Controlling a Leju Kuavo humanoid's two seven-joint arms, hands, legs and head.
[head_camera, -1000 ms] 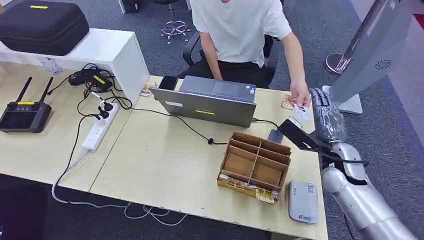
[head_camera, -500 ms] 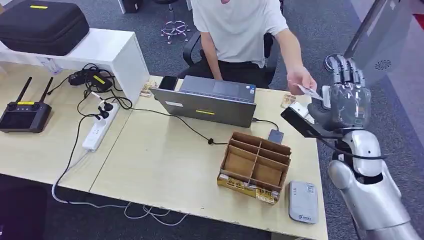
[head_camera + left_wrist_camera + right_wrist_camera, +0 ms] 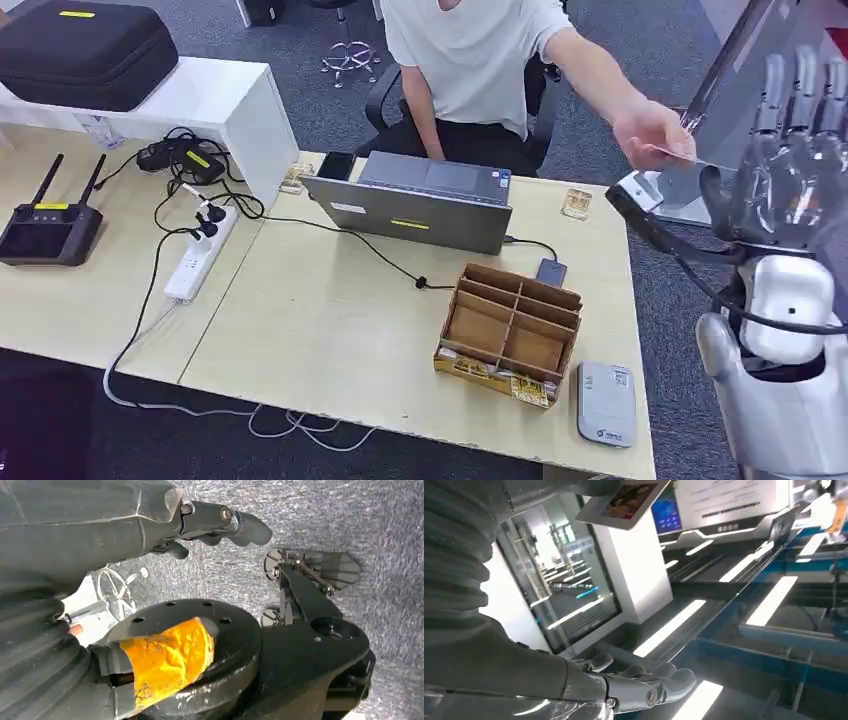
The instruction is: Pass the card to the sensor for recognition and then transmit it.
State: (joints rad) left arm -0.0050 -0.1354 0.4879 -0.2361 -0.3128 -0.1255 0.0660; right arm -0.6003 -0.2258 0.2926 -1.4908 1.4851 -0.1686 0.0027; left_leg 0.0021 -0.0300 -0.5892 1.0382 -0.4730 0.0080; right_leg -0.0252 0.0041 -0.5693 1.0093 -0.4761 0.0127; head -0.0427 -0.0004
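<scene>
A person's hand (image 3: 648,132) holds a small white card (image 3: 674,153) out over the table's right edge. My right hand (image 3: 790,170) is raised just right of the card, fingers apart and pointing up, with nothing in it. The card is close to its thumb, apart from it. In the right wrist view the card (image 3: 624,502) is at the top, by my thumb. A grey card reader (image 3: 605,402) lies flat at the table's near right corner. My left hand (image 3: 225,522) hangs at my side, holding nothing.
A brown cardboard divider box (image 3: 512,330) stands right of the table's middle, with a laptop (image 3: 420,205) behind it and the seated person beyond. A grey kiosk stand (image 3: 760,80) rises at the far right. A power strip (image 3: 198,255) and cables lie on the left.
My right hand has risen from the table's edge to high at the right, fingers turned upward. The person's hand with the card has moved up and right along with it.
</scene>
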